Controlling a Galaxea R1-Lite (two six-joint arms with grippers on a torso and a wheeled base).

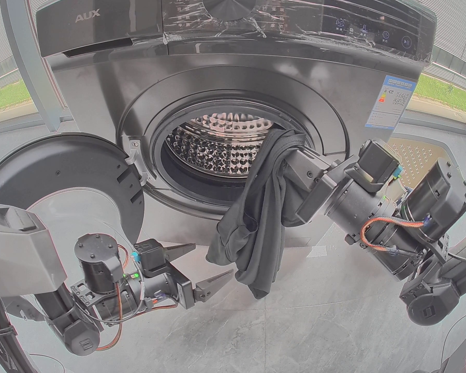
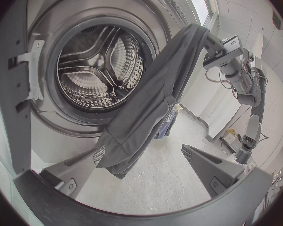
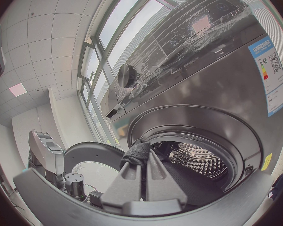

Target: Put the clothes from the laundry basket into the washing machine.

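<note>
Before the open washing machine [image 1: 316,79], right claw [image 3: 142,160] clamps a dark garment [image 1: 259,218]; left claw [image 1: 213,259], lower, fingers apart.

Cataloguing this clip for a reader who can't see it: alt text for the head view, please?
The right gripper holds a dark grey garment at the rim of the open drum of the washing machine, most of the cloth hanging outside toward the floor. The open left gripper sits low beside the swung-open door.

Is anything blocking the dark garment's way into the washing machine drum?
Nothing visible does: the door stands swung open to the left, and the right gripper holds the garment right at the drum mouth's rim.
</note>
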